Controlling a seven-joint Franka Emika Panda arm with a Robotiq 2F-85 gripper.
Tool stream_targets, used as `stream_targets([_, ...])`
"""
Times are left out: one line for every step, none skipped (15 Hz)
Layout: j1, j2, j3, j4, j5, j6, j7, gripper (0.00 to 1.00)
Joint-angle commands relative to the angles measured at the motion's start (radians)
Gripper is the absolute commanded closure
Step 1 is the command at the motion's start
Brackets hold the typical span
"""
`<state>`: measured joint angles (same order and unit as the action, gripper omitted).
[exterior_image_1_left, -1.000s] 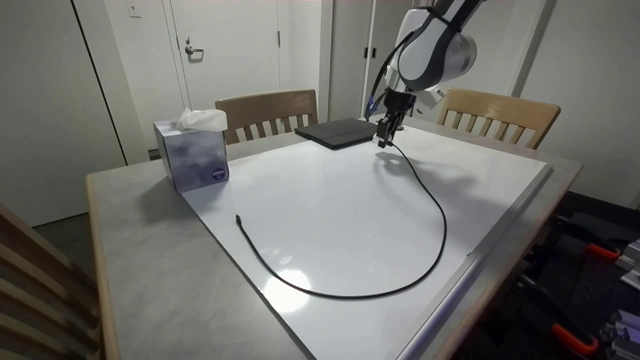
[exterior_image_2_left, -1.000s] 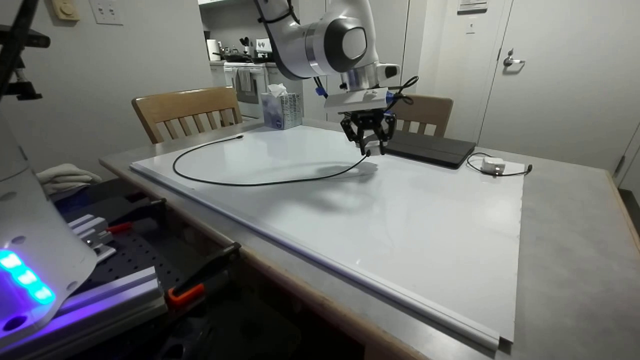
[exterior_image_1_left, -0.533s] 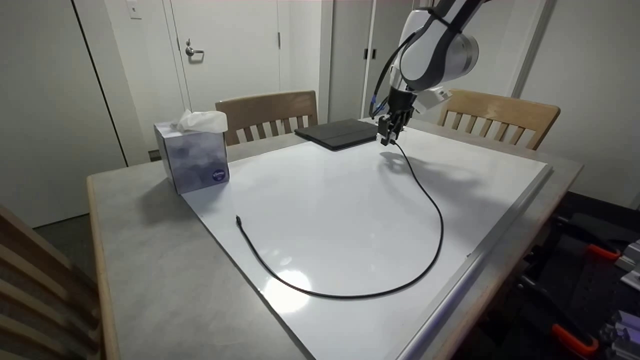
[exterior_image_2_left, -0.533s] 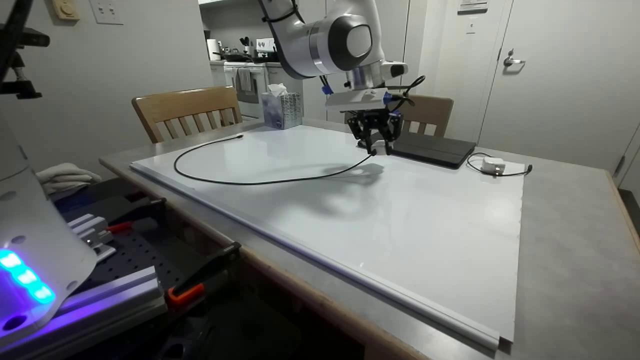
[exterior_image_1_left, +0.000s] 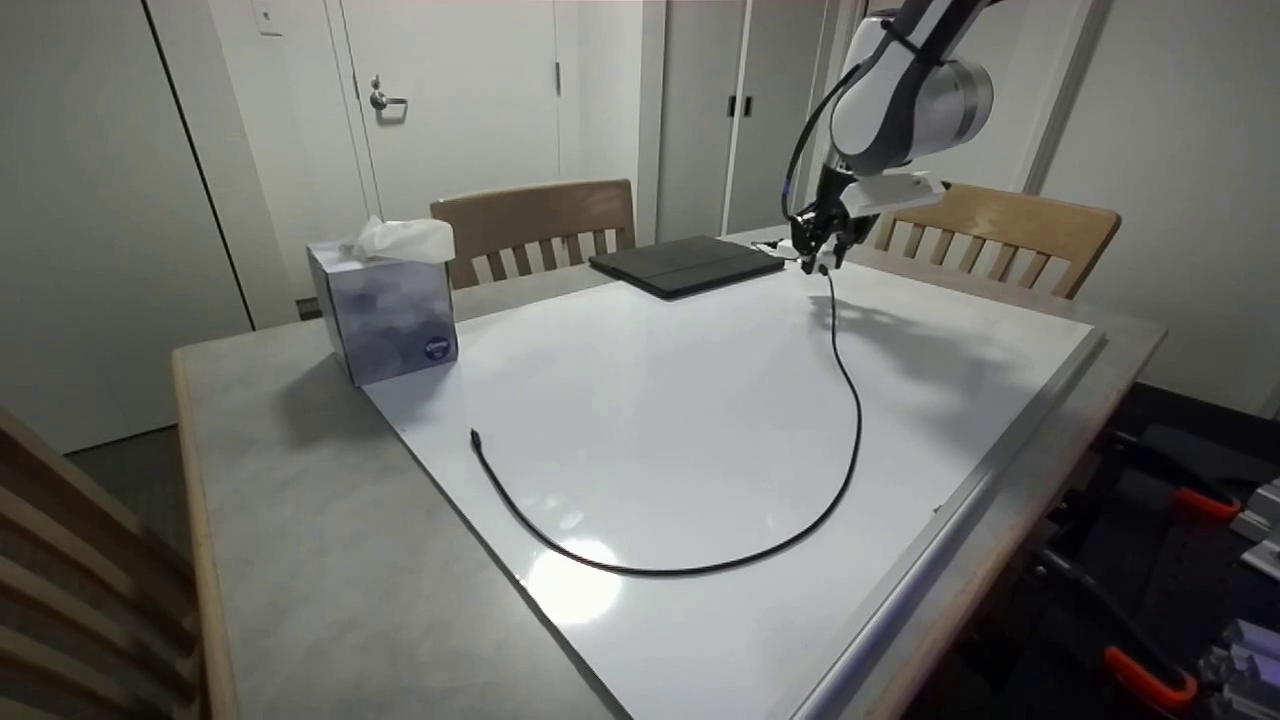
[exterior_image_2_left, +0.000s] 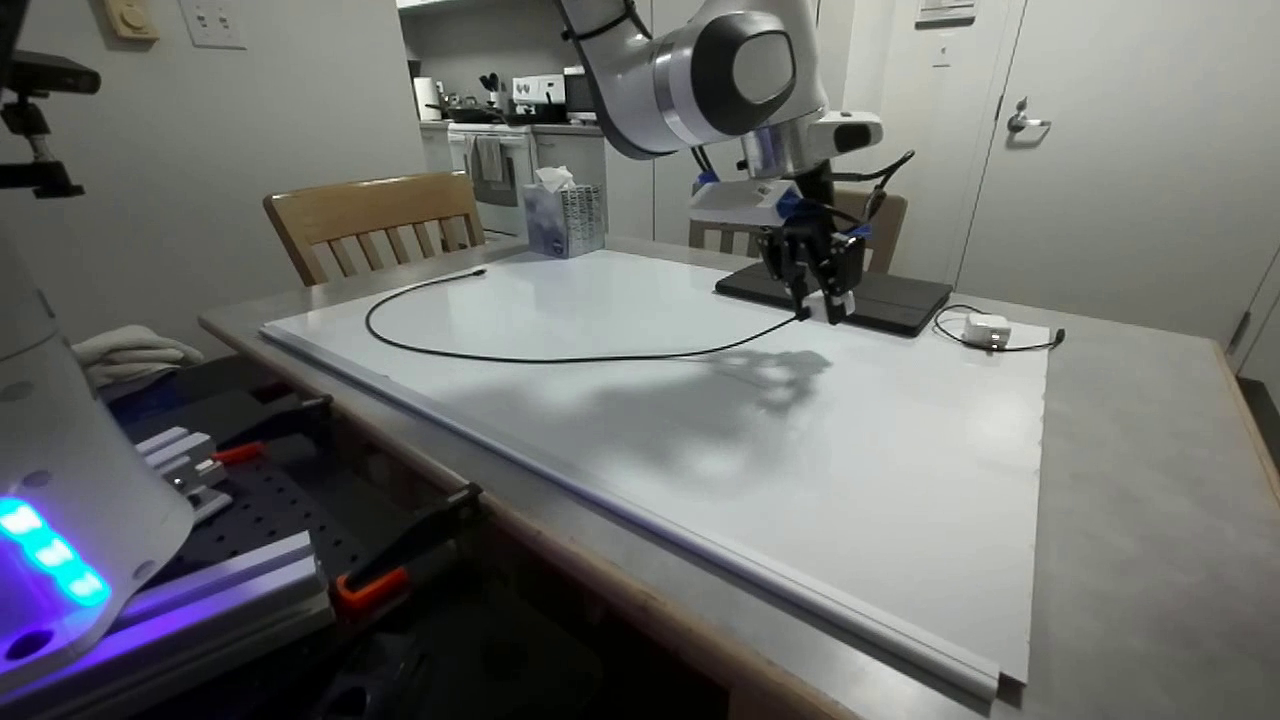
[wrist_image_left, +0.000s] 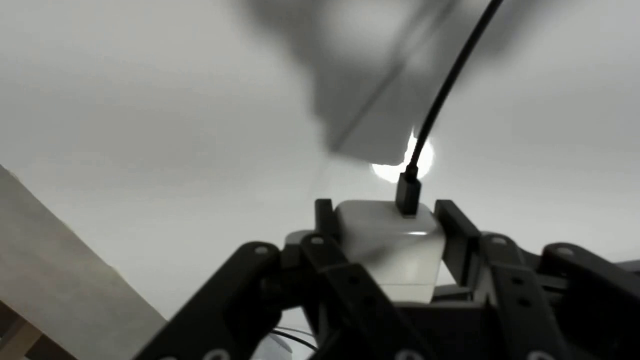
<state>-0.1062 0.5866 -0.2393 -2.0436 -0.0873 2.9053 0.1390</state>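
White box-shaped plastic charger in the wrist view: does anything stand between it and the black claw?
Nothing visible: the black claw grips the white box-shaped plastic charger directly, on two opposite sides. The rectangular black cable plug sits in another face, clear of both jaws.

In the wrist view an adapter (wrist_image_left: 390, 252) sits in the hand (wrist_image_left: 389, 215), the cable (wrist_image_left: 442, 97) leaving it toward 1 o'clock. Clocked from the hand in an exterior view, a folio (exterior_image_2_left: 903, 298) lies behind it, its ends showing at about 10 and 3 o'clock. Farther out at 3, a second adapter (exterior_image_2_left: 985, 330) lies on the board (exterior_image_2_left: 880, 470), which rests on the bench (exterior_image_2_left: 1150, 490). The cable curves over the board, ending at 9; a tissue box (exterior_image_2_left: 560, 222) stands at 10, by the board's edge.
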Motion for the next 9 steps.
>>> stream_targets([0.005, 0.014, -0.067, 0.006, 0.033, -0.004, 0.071, 0.73])
stream_targets([-0.001, 0.017, -0.082, 0.007, 0.037, -0.005, 0.088, 0.73])
stream_targets([-0.002, 0.020, -0.098, 0.007, 0.039, -0.007, 0.103, 0.73])
stream_targets([-0.007, 0.020, -0.110, 0.007, 0.042, -0.014, 0.109, 0.73])
stream_targets([-0.018, 0.026, -0.113, 0.012, 0.045, -0.015, 0.104, 0.73])
stream_targets([-0.040, 0.025, -0.104, 0.012, 0.049, -0.020, 0.086, 0.73])
stream_targets([-0.064, 0.023, -0.089, 0.012, 0.057, -0.022, 0.068, 0.73])
stream_targets([-0.089, 0.024, -0.074, 0.012, 0.068, -0.024, 0.056, 0.73])
stream_targets([-0.106, 0.027, -0.066, 0.013, 0.081, -0.023, 0.054, 0.73])
